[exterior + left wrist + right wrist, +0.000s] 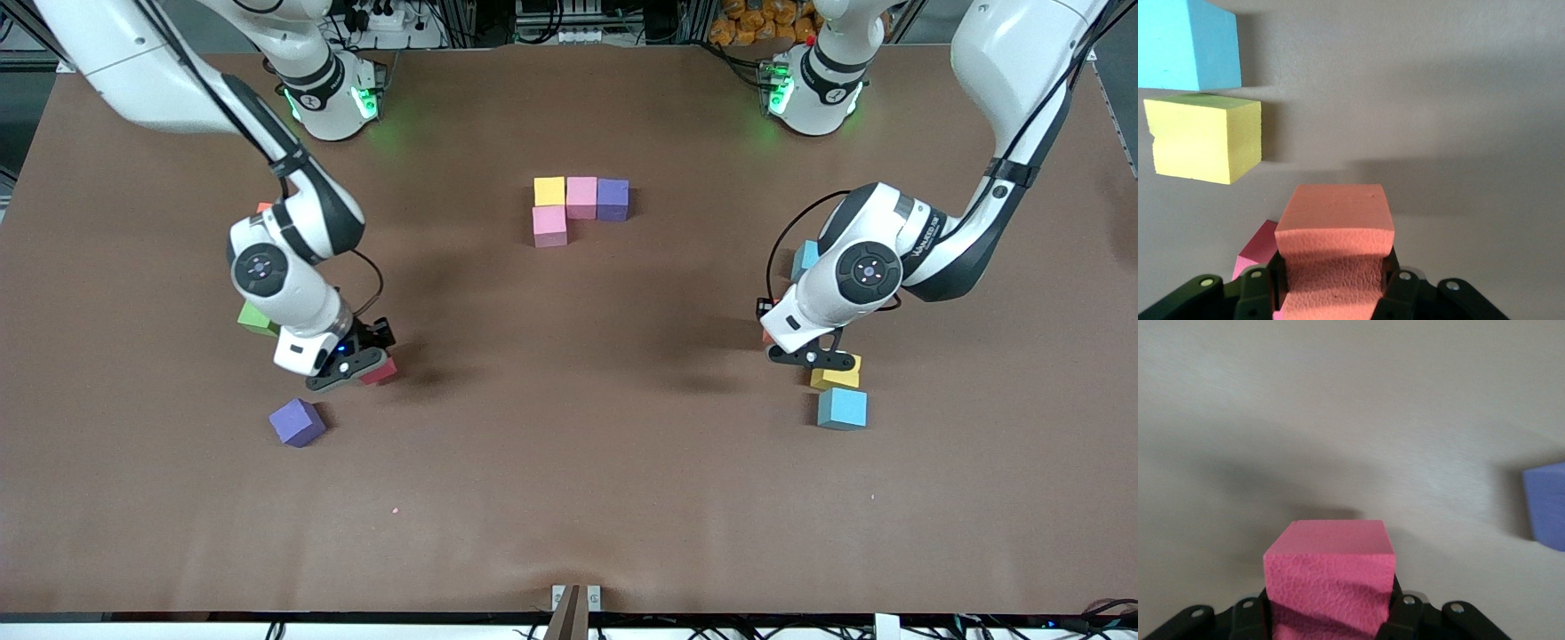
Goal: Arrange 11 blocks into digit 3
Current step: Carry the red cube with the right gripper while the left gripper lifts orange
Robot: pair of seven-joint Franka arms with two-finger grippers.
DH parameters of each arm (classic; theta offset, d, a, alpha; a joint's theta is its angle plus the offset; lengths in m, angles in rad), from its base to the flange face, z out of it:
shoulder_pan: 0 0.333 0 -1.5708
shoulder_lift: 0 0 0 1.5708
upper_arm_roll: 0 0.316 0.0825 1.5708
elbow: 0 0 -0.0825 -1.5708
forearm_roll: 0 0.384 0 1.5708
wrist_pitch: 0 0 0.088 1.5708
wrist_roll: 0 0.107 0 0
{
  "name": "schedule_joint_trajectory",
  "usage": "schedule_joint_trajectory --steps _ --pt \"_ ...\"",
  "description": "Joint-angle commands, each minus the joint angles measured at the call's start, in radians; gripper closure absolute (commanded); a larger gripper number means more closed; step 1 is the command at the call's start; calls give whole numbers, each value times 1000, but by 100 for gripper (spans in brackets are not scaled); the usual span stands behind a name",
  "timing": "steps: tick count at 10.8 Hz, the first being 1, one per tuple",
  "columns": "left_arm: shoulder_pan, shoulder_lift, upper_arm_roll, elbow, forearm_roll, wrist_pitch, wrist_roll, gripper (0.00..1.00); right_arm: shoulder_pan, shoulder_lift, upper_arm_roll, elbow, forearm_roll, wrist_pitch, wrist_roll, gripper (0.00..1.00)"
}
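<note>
Blocks, thirteen, for digit 3; four already grouped (pixel 580 207) mid-table, likely as the figure's start: yellow, pink, purple in a bar, pink touching below yellow.
Left gripper (pixel 811 357): fingers clamped on orange block (pixel 1336 247), squeezed inward at the pads; yellow block (pixel 1206 137) and blue block (pixel 1186 41) just ahead of fingers.
Right gripper (pixel 348 369): fingers clamped on red block (pixel 1330 581), presumably for carrying; purple block (pixel 297 421) just off to one side.

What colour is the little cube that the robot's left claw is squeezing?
Orange, a salmon shade. The left wrist view shows it best: the orange block sits pinched in the left gripper.
</note>
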Motion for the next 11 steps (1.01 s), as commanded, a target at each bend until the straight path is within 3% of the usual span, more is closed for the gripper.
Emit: schedule_joint_trajectory --steps 1,6,11 --pt "7 -27 -2 42 -60 -59 -44 100 101 -22 -3 7 1 -15 188 65" --pt "7 -31 -2 242 -136 -264 -96 100 343 -13 -7 29 1 -17 636 65" --pt "12 -50 -8 308 -149 -321 -150 100 477 42 -23 56 2 -15 900 65"
